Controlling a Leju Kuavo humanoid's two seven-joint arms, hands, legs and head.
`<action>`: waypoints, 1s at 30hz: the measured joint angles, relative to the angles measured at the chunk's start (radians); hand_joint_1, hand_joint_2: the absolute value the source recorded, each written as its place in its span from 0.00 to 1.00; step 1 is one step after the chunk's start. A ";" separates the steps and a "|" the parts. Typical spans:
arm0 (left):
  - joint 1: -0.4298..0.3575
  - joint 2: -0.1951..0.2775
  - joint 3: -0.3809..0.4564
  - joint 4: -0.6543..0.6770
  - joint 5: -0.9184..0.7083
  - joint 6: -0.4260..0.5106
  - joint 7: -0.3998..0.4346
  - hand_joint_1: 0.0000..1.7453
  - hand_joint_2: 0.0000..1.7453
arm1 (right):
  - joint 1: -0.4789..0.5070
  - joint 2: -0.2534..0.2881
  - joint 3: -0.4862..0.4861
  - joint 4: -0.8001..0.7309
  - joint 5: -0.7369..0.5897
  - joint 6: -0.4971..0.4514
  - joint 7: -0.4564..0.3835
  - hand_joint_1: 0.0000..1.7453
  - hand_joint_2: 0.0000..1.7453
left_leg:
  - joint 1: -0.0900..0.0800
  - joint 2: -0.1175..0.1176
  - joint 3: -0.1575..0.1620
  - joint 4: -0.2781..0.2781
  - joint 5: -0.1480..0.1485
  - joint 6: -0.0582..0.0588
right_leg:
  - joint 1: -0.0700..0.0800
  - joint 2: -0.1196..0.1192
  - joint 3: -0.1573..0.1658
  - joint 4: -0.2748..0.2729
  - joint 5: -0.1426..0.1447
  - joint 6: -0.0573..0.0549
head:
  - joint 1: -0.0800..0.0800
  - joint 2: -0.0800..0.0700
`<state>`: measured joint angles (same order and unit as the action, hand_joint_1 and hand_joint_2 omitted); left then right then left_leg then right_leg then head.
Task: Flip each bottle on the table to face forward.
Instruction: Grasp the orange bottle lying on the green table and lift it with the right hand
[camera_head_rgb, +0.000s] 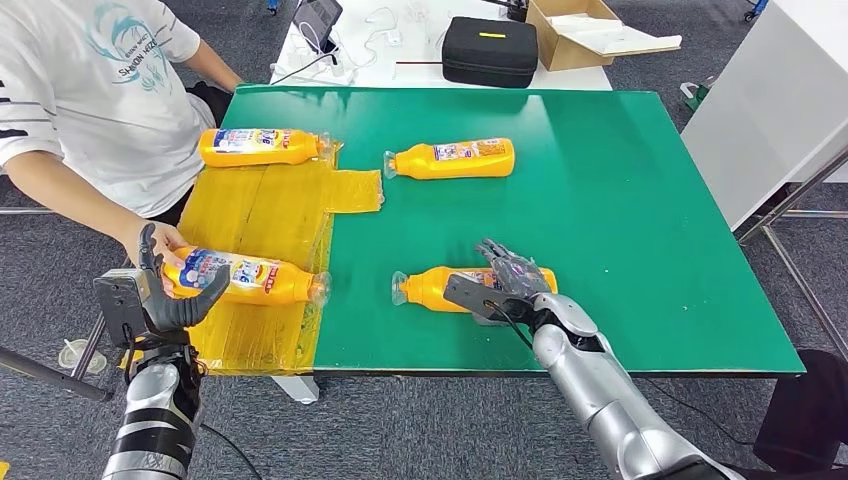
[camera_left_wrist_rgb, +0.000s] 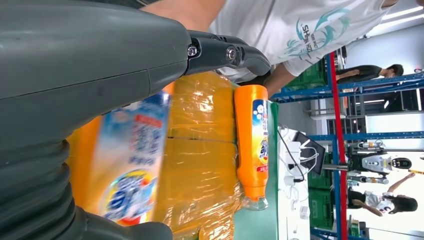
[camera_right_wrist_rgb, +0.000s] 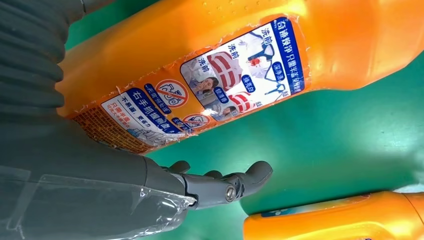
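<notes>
The left hand is open over the near-left bottle at the table's left edge, hiding its base. The right hand, fingers spread, lies over the near-right bottle, covering its label. 2 more bottles lie beyond; open green spreads right.

Green table, yellow sheet, bottles

Green table top carried yellow taped sheet at its left edge. Four orange detergent bottles: two on sheet, blue-white-red labels; two on green. Beyond table: black case, brown cardboard box. Person's shirt white, teal print.
</notes>
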<state>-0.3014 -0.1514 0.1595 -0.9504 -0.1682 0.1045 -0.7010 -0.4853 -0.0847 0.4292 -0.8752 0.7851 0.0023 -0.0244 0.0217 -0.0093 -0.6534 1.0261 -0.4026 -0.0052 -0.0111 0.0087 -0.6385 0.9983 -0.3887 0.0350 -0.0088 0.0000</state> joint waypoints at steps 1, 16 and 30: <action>0.000 0.000 0.000 0.001 0.000 0.000 0.000 0.00 1.00 | -0.002 0.000 0.001 0.002 0.000 0.000 0.000 0.00 1.00 | 0.000 0.000 0.000 0.000 0.000 0.000 | 0.000 0.000 0.000 0.000 0.000 0.000 | 0.000 0.000; -0.035 -0.005 0.002 0.077 0.039 -0.038 0.000 0.00 1.00 | -0.135 -0.040 0.126 0.141 0.024 0.163 0.011 1.00 1.00 | 0.000 0.000 0.001 0.000 0.001 0.001 | 0.000 0.000 0.001 0.000 0.001 0.002 | 0.000 0.000; -0.054 -0.022 0.005 0.138 0.082 -0.063 0.000 0.00 1.00 | -0.234 -0.075 0.277 0.234 -0.029 0.239 0.000 1.00 1.00 | 0.000 0.000 0.005 0.000 0.001 0.001 | 0.000 0.000 0.005 0.000 0.001 0.002 | 0.000 0.000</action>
<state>-0.3558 -0.1737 0.1641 -0.8125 -0.0865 0.0420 -0.7008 -0.7193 -0.1596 0.7059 -0.6414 0.7559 0.2415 -0.0241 0.0213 -0.0097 -0.6483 1.0262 -0.4014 -0.0040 -0.0114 0.0086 -0.6330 0.9980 -0.3874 0.0368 -0.0088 0.0000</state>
